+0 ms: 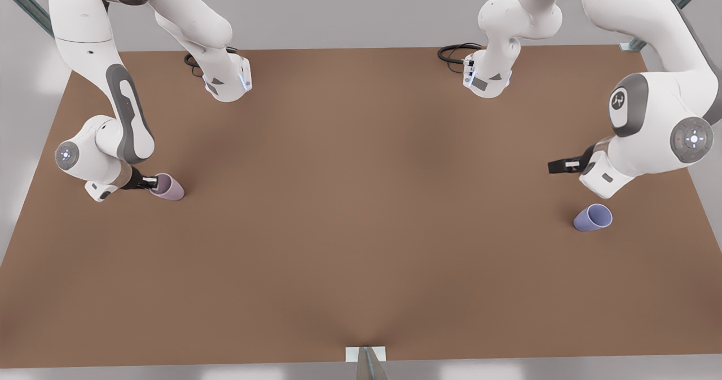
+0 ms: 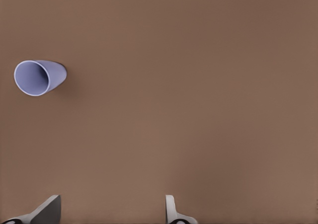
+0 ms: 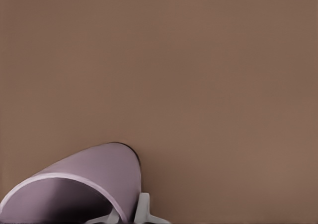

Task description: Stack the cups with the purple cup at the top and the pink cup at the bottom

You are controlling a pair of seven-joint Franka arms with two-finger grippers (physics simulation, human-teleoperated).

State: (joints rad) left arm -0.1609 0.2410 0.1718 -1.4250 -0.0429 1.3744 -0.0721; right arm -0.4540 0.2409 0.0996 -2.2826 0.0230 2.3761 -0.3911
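Pink cup [image 1: 167, 187] stands at the front view's left, mid-height, on the brown table [image 1: 361, 228]. In the right wrist view one finger [image 3: 142, 210] sits outside the pink cup's [image 3: 84, 184] wall and another inside the rim. So the right gripper [image 1: 151, 183] is narrowed onto the wall, pinching it at the rim. Judgement: a rim pinch keeps the cup's mouth open to receive the other cup and leaves its base free to set down.

Purple cup [image 1: 593, 217] stands at the front view's right, lower than mid-height, untouched. The left gripper [image 1: 558, 166] hovers above and to the left of it in that view, well apart, holding nothing. The left wrist view shows both fingertips [image 2: 171, 209] spread wide at the frame's bottom edge, with the purple cup [image 2: 39, 77] off at the upper left. Judgement: jaws are pre-opened for approach; the arm is not yet lined up over the cup.

Cups lie well apart, at opposite sides of the table. Stacking not begun.
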